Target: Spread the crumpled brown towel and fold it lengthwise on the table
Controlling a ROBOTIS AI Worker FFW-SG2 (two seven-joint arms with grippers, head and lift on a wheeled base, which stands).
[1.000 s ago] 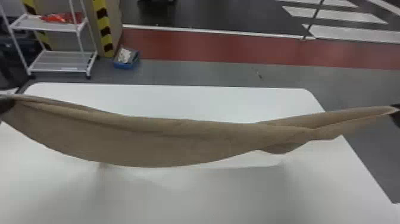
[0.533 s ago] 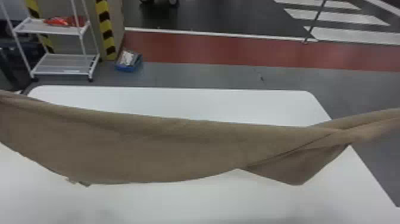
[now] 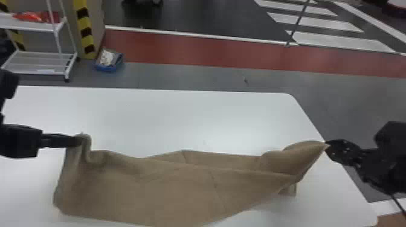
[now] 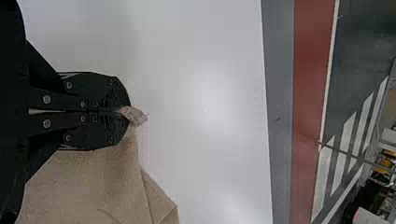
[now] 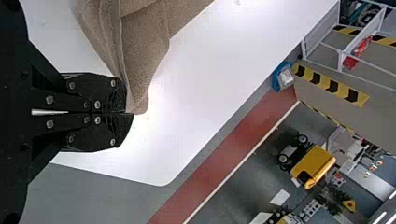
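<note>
Towel: brown towel [image 3: 169,187], strung L–R over the near part of the worktop [image 3: 151,120]; can't tell how much of it rests there.
L grip: my L fingers [image 4: 109,93] pinched tight on one corner, a small tuft poking past the tips.
R grip: my R fingers [image 5: 112,133] closed on the opp. end, cloth tapering to a point there.
Why so: two ends held apart, prob. to keep the far edge taut & let the rest drop nearward; looks like laying-out, lengthwise fold still to do.
Trouble spots: L end bunched; R end lapped over itself w/ a small flap under. Prob. needs a shake or tug first, else the crease gets trapped.
L arm: in from the left, approx. level, aimed right.
R arm: in from the right, angled left & slightly far.
</note>
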